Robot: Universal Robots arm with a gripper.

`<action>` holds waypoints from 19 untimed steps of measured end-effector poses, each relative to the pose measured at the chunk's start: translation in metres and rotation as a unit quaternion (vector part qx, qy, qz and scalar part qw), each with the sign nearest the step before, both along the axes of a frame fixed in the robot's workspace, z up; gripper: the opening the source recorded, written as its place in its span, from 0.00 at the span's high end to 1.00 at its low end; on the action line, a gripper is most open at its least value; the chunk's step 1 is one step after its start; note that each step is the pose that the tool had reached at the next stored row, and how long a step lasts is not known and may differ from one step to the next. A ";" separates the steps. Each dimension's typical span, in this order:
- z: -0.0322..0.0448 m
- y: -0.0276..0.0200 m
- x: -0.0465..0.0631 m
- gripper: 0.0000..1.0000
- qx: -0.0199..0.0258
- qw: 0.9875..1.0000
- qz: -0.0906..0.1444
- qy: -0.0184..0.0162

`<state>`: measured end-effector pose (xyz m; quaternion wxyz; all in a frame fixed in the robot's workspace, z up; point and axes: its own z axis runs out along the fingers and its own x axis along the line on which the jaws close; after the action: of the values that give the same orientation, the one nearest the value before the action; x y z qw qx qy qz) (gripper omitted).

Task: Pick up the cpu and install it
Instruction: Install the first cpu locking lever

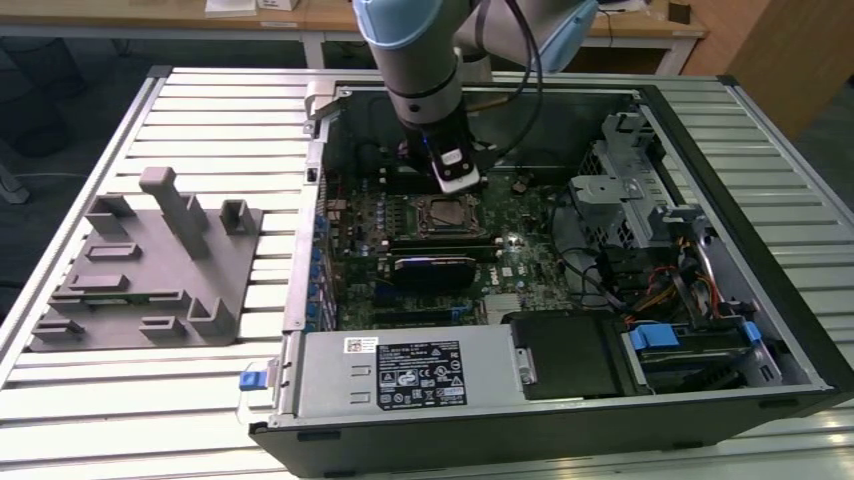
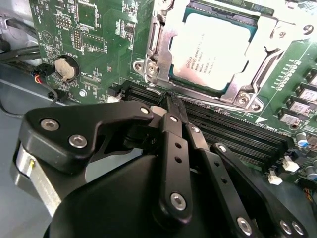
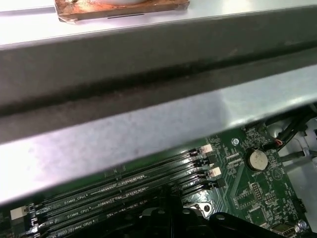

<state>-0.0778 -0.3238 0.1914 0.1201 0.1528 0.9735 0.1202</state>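
One black two-finger gripper [image 2: 171, 101] hangs on the arm over the open black computer case [image 1: 534, 432], which lies on a slatted metal table [image 1: 200, 110]. In the second wrist view its fingers are drawn together to a narrow point with nothing between them. The tip stands over the black memory slots [image 2: 233, 130], just beside the silvery metal socket frame [image 2: 151, 44].

The cpu [image 2: 213, 52], a thin square chip with a pale metal top, lies flat inside that frame on the green motherboard [image 2: 99, 25], apart from the gripper. In the exterior view the cpu [image 1: 445, 212] sits just below the gripper [image 1: 458, 185].

A round silver coin cell [image 2: 65, 67] sits on the board near the slots. A grey plastic tray with upright posts [image 1: 134, 270] rests on the table at the exterior view's left, well apart from the case.
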 end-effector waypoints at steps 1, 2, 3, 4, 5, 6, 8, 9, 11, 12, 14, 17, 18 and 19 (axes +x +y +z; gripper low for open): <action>-0.0004 0.0000 0.000 0.89 0.000 1.000 0.000 0.000; -0.0008 -0.0001 0.000 0.89 0.000 1.000 0.000 -0.001; -0.0011 -0.0002 0.000 0.89 0.000 1.000 0.000 -0.001; -0.0014 -0.0004 0.000 0.89 -0.001 1.000 0.000 -0.001; -0.0017 -0.0006 0.000 0.89 -0.001 1.000 0.000 -0.001; -0.0019 -0.0007 0.000 0.89 -0.001 1.000 0.000 -0.001; -0.0023 -0.0014 0.000 0.89 0.000 1.000 0.000 -0.002; -0.0025 -0.0017 0.000 0.89 0.000 1.000 0.000 -0.002; -0.0027 -0.0018 0.000 0.89 0.000 1.000 0.000 -0.002; -0.0028 -0.0020 0.000 0.89 0.000 1.000 0.000 -0.002; -0.0029 -0.0029 0.000 0.89 0.000 1.000 0.000 -0.002; -0.0030 -0.0047 0.000 0.89 0.002 1.000 0.000 -0.002; -0.0030 -0.0054 0.000 0.89 0.003 1.000 0.000 -0.002; -0.0031 -0.0063 0.000 0.89 0.005 1.000 0.000 -0.002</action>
<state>-0.0780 -0.3302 0.1884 0.1210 0.1532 0.9727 0.1252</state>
